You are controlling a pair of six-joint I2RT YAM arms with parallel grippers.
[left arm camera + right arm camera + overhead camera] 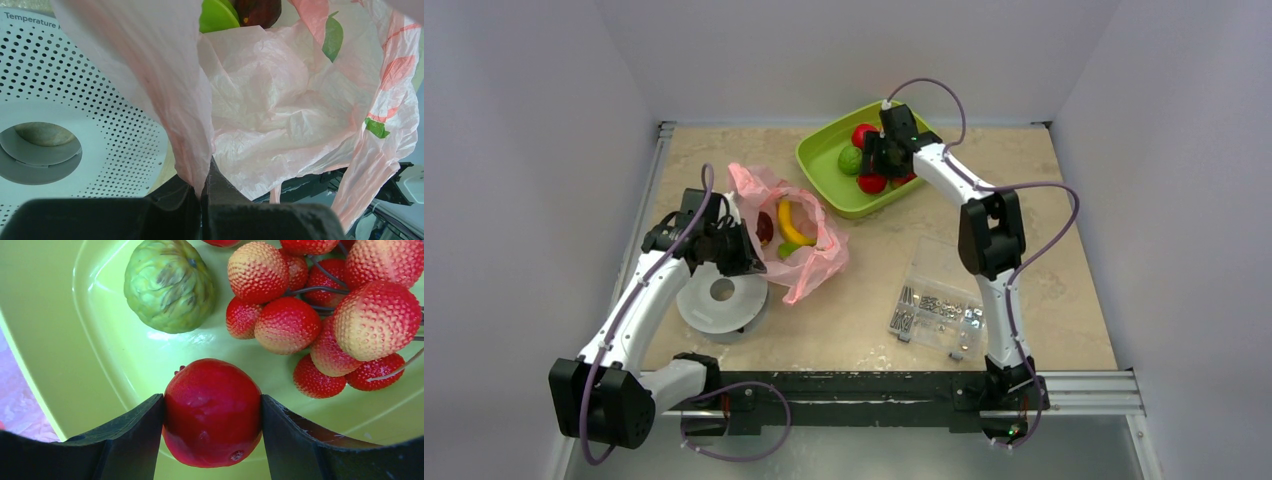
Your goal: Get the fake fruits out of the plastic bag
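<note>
Two arms busy: L on the bag, R at the tray.

Left tool (202, 197) is pinched fully together on the rim of the pink plastic bag (809, 262). The bag lies left of centre on the tabletop (864, 330), beside a white perforated disc (721, 300). Its long axis runs far-left to near-right, mouth gaping upward w/ a banana (790, 222) showing inside. Right tool (212, 410) stands approx. half open, fingers pressed to both sides of a red fruit (212, 425), over the green tray (100, 355).
</note>
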